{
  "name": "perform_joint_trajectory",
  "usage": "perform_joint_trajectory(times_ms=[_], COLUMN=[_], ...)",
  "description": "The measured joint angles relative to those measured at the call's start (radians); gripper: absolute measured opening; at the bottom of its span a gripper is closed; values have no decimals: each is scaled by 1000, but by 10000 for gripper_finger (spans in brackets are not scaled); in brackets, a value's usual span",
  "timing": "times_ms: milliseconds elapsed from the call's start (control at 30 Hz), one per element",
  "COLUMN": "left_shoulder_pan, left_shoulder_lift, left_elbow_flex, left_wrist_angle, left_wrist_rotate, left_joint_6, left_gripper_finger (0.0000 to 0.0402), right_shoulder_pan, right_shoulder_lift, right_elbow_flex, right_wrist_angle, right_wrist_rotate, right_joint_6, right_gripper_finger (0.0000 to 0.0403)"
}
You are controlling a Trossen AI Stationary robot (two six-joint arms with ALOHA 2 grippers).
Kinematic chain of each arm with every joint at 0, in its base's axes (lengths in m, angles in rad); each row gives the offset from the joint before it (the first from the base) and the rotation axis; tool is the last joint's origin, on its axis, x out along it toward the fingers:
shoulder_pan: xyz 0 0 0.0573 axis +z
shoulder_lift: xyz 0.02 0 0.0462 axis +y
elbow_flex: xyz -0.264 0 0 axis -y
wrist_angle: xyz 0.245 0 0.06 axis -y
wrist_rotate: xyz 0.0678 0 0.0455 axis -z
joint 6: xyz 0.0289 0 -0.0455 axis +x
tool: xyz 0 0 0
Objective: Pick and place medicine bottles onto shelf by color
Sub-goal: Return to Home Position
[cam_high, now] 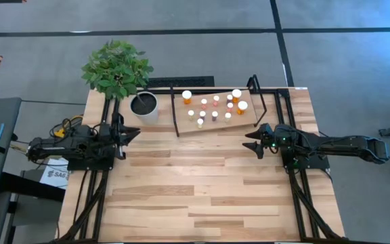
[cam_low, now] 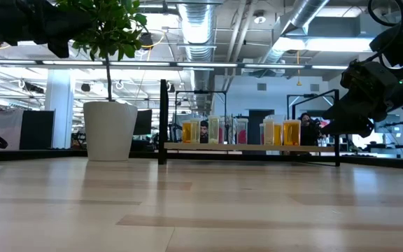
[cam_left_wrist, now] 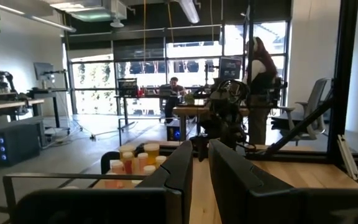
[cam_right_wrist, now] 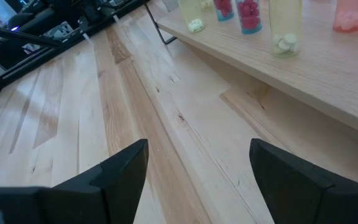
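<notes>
Several medicine bottles (cam_high: pixel 215 107) with white caps and orange, pinkish-red or pale bodies stand upright on the shelf (cam_high: pixel 212 125), a light board between black uprights at the table's far side. They also show in the low view (cam_low: pixel 240 131). My right gripper (cam_high: pixel 252 144) is open and empty, just near of the shelf's right end and above the tabletop. In its wrist view (cam_right_wrist: pixel 197 180) it looks past the shelf's front edge (cam_right_wrist: pixel 303 74). My left gripper (cam_high: pixel 133 134) hovers over the table's left part, near of the plant pot, with only a narrow slit between its fingers (cam_left_wrist: pixel 182 174).
A white plant pot (cam_high: pixel 143 105) with a leafy plant (cam_high: pixel 117 68) stands left of the shelf. Bare plank tabletop (cam_high: pixel 195 183) lies between and near of the two arms. People (cam_left_wrist: pixel 260 68) and desks show in the room beyond the table.
</notes>
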Motion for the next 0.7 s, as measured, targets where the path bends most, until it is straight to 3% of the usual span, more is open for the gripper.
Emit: perform_joint_trajectory(times_ms=[533, 700], left_shoulder_pan=[0, 0], left_shoulder_lift=[2, 1], left_elbow_flex=[-1, -51], left_wrist_angle=[9, 106], left_wrist_rotate=[0, -1], left_joint_6=[4, 20], left_gripper_finger=[43, 43], right_shoulder_pan=[0, 0], right_shoulder_lift=[0, 0], right_elbow_flex=[0, 0], right_wrist_angle=[0, 0], right_wrist_rotate=[0, 0], right_joint_6=[0, 0], right_gripper_finger=[301, 301])
